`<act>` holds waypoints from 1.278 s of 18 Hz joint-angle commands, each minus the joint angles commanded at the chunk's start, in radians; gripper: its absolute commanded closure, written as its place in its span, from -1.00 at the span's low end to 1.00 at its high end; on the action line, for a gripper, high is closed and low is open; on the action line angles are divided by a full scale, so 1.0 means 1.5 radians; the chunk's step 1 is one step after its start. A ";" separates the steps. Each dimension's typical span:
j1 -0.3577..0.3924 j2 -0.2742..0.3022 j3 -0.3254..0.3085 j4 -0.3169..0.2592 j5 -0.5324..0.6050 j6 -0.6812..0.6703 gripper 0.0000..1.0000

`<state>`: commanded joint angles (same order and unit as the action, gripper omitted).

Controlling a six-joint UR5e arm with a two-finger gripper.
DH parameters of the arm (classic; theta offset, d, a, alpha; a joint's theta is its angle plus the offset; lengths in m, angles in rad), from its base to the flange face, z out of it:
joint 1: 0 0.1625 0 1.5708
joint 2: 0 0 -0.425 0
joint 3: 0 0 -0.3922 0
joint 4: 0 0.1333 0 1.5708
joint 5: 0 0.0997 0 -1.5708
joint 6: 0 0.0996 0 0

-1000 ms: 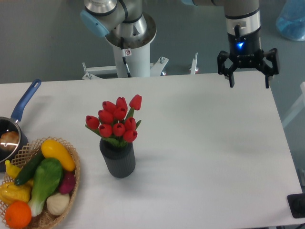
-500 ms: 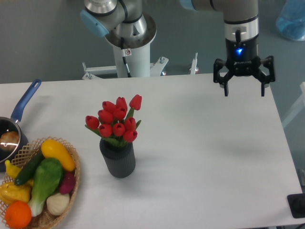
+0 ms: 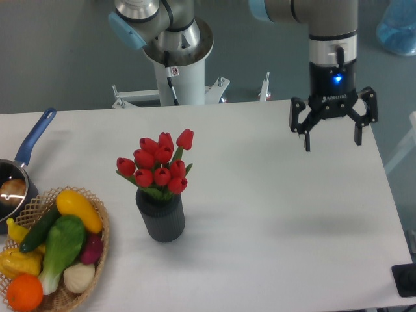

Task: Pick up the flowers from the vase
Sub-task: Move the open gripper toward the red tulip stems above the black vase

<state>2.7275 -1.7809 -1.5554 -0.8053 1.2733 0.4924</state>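
My end effector point(image 3: 332, 139) hangs over the far right part of the table point(image 3: 279, 214), fingers spread wide and holding nothing. The flowers point(image 3: 158, 165) are sitting in the vase point(image 3: 160, 216), which stands left of the middle of the table, well apart from me. Red buds poke up above the dark ribbed cylinder. Near left corner has a wicker basket point(image 3: 99, 249) full of veggies, and a blue-handled pan point(image 3: 19, 175) just beyond it.

Flowers point(image 3: 158, 164) in vase point(image 3: 160, 218) — gripper point(image 3: 332, 140) apart
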 joint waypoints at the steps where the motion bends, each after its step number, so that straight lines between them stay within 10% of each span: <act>1: -0.003 -0.001 -0.006 0.002 -0.015 0.003 -1.00; 14: 0.023 0.027 -0.214 -0.006 -0.110 0.583 -1.00; 23: 0.053 0.018 -0.345 -0.030 -0.479 0.889 -1.00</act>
<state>2.8072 -1.7533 -2.0722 -0.8498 0.5545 1.8252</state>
